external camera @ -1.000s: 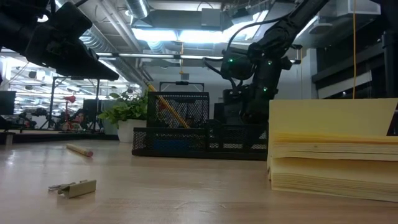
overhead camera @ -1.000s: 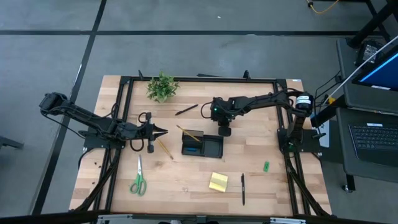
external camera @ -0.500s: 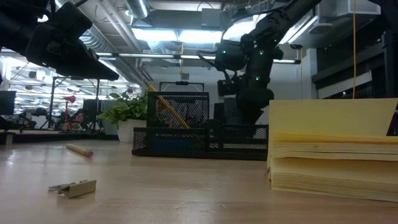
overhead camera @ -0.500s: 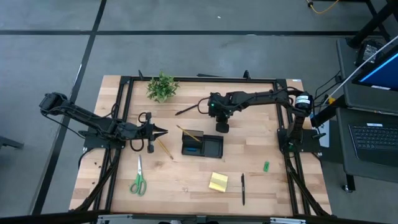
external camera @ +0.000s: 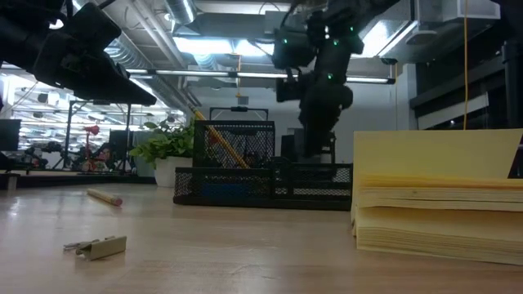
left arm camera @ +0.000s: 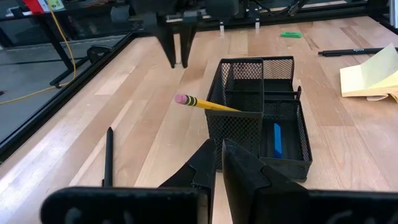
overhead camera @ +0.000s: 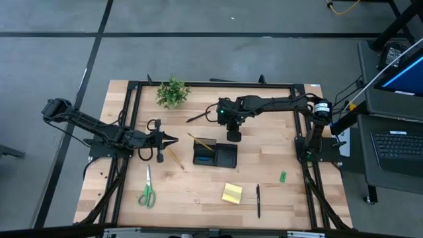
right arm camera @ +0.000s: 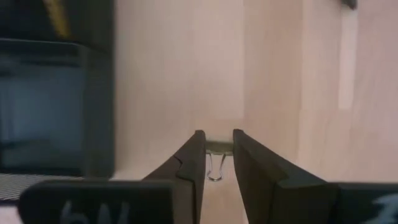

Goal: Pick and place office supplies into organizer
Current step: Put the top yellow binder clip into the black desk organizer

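The black mesh organizer (overhead camera: 215,155) stands mid-table with a yellow pencil (left arm camera: 208,104) leaning out of its taller section and a blue block (left arm camera: 277,138) in a low one. My right gripper (overhead camera: 232,135) points down just beyond its far side, shut on a small metal clip (right arm camera: 216,149). My left gripper (overhead camera: 173,139) hovers left of the organizer, shut and empty. Lying flat on the wood are the green scissors (overhead camera: 147,192), the sticky pad (overhead camera: 232,193), a pen (overhead camera: 258,200), a green piece (overhead camera: 282,176), a pencil (overhead camera: 175,157) and a second pen (overhead camera: 198,117). My right gripper pinches the small clip's body (right arm camera: 217,147) between its two fingertips (right arm camera: 198,146), coming from above and pointing down. The clip's wire loop (right arm camera: 215,172) sticks out between the fingers toward the wrist. The clip is clear of the wood.
A leafy plant (overhead camera: 172,92) stands near the far left corner. Black frame rails (overhead camera: 211,84) run around the table. Another small clip (external camera: 96,245) lies on the wood close to the low camera. Bare wood lies right of the organizer.
My right gripper has risen from low behind the organizer and shifted a little toward the table's left and far side. My left arm has kept still, and the loose items have not moved.
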Controlling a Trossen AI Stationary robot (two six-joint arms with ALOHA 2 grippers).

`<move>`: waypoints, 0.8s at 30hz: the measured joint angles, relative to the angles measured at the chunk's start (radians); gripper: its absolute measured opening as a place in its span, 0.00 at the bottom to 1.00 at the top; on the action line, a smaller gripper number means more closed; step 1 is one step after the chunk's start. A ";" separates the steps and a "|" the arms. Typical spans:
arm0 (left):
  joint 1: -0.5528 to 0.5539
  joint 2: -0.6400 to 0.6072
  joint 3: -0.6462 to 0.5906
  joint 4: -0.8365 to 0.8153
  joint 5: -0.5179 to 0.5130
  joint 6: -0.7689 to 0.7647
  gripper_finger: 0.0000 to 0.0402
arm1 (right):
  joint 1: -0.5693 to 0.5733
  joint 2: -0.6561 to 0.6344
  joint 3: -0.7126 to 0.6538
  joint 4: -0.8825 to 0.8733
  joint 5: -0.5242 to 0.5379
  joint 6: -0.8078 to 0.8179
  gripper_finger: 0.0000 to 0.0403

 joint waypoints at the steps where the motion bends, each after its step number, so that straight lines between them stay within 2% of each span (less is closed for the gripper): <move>1: 0.000 0.000 0.000 0.000 0.000 0.000 0.06 | 0.009 -0.001 0.012 -0.013 0.000 0.000 0.20; 8: 0.000 0.000 0.000 0.000 0.000 0.000 0.05 | 0.080 -0.050 0.056 -0.035 -0.002 0.014 0.20; 13: 0.000 0.000 0.000 0.000 0.000 0.000 0.06 | 0.130 -0.100 0.057 -0.018 -0.001 0.090 0.20; 24: 0.000 0.000 0.000 0.000 0.000 0.000 0.05 | 0.289 -0.108 0.057 0.067 -0.002 0.171 0.20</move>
